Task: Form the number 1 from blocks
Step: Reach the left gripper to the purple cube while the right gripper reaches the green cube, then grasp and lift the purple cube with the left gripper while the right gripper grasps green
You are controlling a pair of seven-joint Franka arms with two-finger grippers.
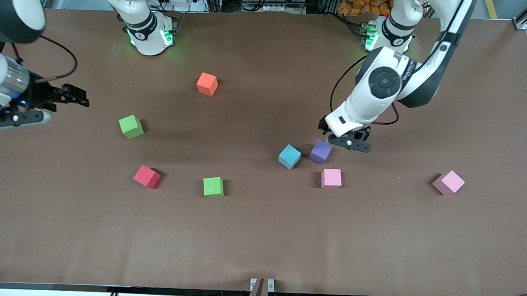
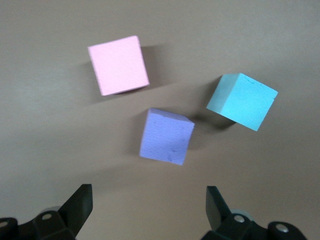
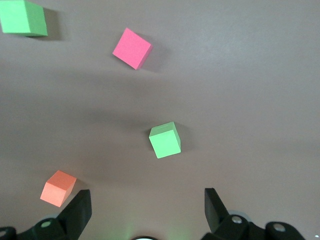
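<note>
The right hand (image 1: pixel 70 98) is moving, jaws apart, up over the bare counter (image 1: pixel 260 244) at the right arm's end, holding nothing. Below it and toward the middle lie a green block (image 1: pixel 131 126), a red block (image 1: pixel 147 177) and a second green block (image 1: pixel 213 186), with the orange cube (image 1: pixel 207 84) apart, nearer the bases. Farther along, the light blue block (image 1: pixel 289 156) and the purple block (image 1: pixel 321 151) sit close together, a pink block (image 1: pixel 331 178) just beside them, and another pink block (image 1: pixel 449 182) well off toward the left arm's end. The left hand (image 1: pixel 349 140) hovers just beside the purple block, fingers (image 2: pixel 77 205) spread wide and empty. I'd judge purple is the pick: centre the jaws over it, turn the wrist to square with its tilted faces, and come straight down so the neighbouring blue one isn't nudged.
</note>
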